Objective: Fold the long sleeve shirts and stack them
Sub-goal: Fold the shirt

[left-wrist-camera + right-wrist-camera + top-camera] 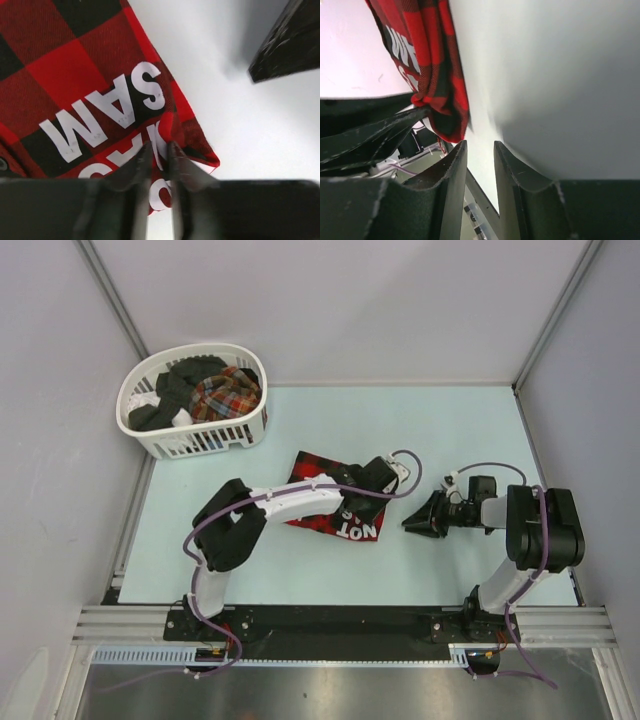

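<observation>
The left gripper (pixel 159 150) pinches only a thin ridge of the red-and-black flannel shirt (pixel 330 502) at its near edge; my worry is that so small a bite slips out mid-fold, or drags the folded bundle askew. The right gripper (pixel 420 517), jaws narrowly parted and holding nothing, hangs just beside the shirt on the table (pixel 460 430). Farther back, the multicolour plaid shirt (pixel 226 395) lies in the white basket (pixel 195 443).

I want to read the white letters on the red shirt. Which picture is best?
The left wrist view: the red-and-black checked shirt covers about its left half, white letters large. The top view shows it small, partly under the left arm; the right wrist view shows only some of the letters, at a steep slant.
</observation>
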`<state>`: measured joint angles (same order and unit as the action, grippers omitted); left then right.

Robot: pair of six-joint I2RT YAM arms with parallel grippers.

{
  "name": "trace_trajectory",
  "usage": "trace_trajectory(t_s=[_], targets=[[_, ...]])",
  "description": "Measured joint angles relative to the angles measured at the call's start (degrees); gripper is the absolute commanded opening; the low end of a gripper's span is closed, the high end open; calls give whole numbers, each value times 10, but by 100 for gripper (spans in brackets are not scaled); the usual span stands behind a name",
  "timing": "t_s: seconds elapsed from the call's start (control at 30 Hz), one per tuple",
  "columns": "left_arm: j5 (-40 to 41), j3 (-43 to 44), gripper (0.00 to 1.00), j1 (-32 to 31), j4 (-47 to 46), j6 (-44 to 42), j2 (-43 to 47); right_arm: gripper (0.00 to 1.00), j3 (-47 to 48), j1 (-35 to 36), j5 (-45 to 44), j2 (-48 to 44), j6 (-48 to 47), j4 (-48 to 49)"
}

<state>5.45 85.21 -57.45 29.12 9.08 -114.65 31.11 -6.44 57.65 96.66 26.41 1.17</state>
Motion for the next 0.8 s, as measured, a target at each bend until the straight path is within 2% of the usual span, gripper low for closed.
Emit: trace_trajectory(t_s=[0.03,0.13,0.17,0.33,0.4,0.5,0.57,0.6,0.63,0.67,0.8], targets=[[-18,0,40,7,-3,5,3,33,0,6,1,1,4,5],[-57,0,52,21,-8,11,5,44,0,23,3,2,14,16],[-64,-2,53,24,-8,11,7,52,0,26,3,2,17,19],[-88,-31,62,49,-7,1,52,68,2,37,15,2,42,34],[-95,-59,66,76,-5,-14,94,70,3,53,19,2,57,49],[-106,-107,67,141,0,-41,169,69,5,98,16,5,78,78],[-118,-129,67,187,5,-58,211,49,10,125,16,15,87,89],[-125,-138,66,210,8,-67,229,35,14,139,13,25,89,95],[-133,-144,65,228,10,-74,242,8,20,150,12,36,88,96],[-144,-151,64,249,12,-83,256,0,28,160,6,50,82,91],[-193,-181,63,314,20,-111,294,0,91,152,-11,98,19,-7]])
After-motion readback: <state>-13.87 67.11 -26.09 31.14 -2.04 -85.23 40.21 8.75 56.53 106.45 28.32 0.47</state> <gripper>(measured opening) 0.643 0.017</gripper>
